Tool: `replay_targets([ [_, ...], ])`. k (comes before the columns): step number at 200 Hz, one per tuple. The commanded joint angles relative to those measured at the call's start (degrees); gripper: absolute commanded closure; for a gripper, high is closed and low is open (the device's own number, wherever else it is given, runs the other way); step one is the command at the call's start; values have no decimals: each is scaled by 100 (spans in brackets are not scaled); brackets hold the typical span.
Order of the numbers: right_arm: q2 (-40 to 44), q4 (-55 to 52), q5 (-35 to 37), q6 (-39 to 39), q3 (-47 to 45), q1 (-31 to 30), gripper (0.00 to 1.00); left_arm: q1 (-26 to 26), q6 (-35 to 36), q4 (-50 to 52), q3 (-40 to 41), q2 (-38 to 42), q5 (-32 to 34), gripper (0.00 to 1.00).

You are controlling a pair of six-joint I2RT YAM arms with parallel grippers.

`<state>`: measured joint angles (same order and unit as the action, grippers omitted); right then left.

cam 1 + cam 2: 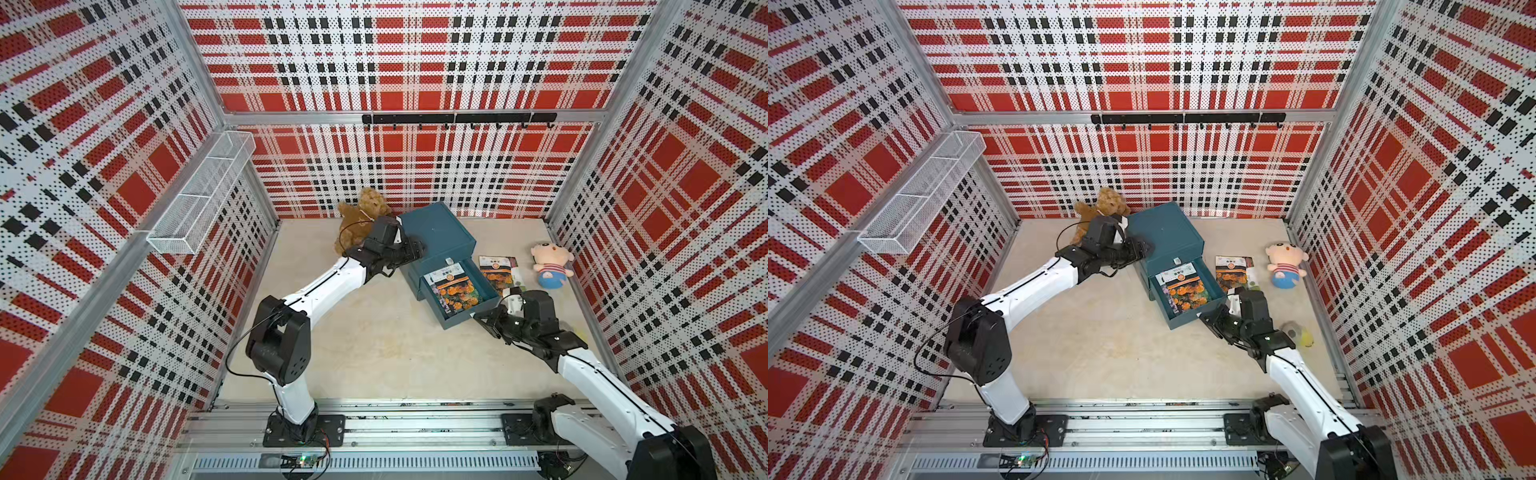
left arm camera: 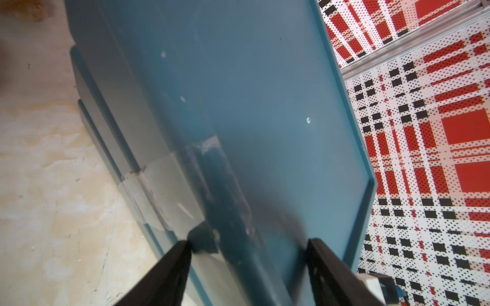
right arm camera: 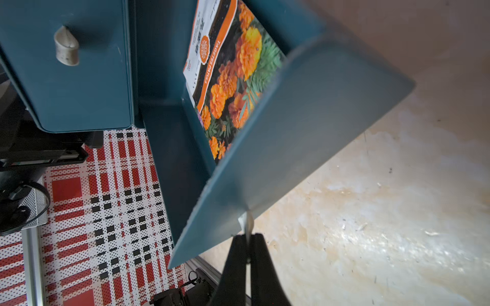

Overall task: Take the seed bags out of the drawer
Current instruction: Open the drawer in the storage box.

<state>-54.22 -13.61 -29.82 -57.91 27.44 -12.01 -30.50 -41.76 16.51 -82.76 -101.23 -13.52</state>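
Right tool pinched shut on teal metal drawer's thin silver pull tab, lower centre; could slip if tugged. Left tool clamped teal metal cabinet.

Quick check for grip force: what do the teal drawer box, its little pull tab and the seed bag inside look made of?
The teal drawer box looks like thin rigid sheet, probably painted metal or coated board: matte, with a few pale chips. The pull tab is a pale folded strip, perhaps fabric or leatherette; too small to be sure. The seed bag looks like printed coated paper or plastic film, with a smooth, slightly glossy face.
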Motion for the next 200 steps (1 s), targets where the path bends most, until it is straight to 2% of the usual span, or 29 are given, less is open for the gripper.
replay_targets([
  [1, 15, -61, -122, 141, -13, 156, 100, -118, 150, 911, 234, -362, 21, 27],
  [29, -133, -42, -252, 214, 57, 227, 100, -143, 142, 908, 234, -384, 24, 27],
  [37, -156, -61, -270, 247, 90, 225, 93, -147, 138, 914, 235, -391, 26, 27],
  [47, -144, -150, -241, 312, 156, 225, 76, -151, 133, 912, 222, -406, 25, 27],
  [66, -91, -432, -155, 483, 280, 225, 52, -158, 125, 909, 191, -423, 42, 27],
  [111, 160, -1664, 304, 1093, 602, 225, 41, -166, 115, 911, 120, -476, 43, 27],
  [143, 548, -2797, 1232, 1592, 1133, 225, 34, -152, 124, 913, 114, -481, 42, 27],
  [159, 669, -3227, 1698, 1933, 1562, 226, 25, -156, 119, 914, 102, -490, 42, 27],
  [178, 530, -3333, 1840, 2344, 2082, 227, 16, -150, 115, 905, 94, -485, 42, 27],
  [200, -76, -3320, 1840, 2855, 2737, 171, 9, -160, 115, 913, 102, -481, 42, 27],
])
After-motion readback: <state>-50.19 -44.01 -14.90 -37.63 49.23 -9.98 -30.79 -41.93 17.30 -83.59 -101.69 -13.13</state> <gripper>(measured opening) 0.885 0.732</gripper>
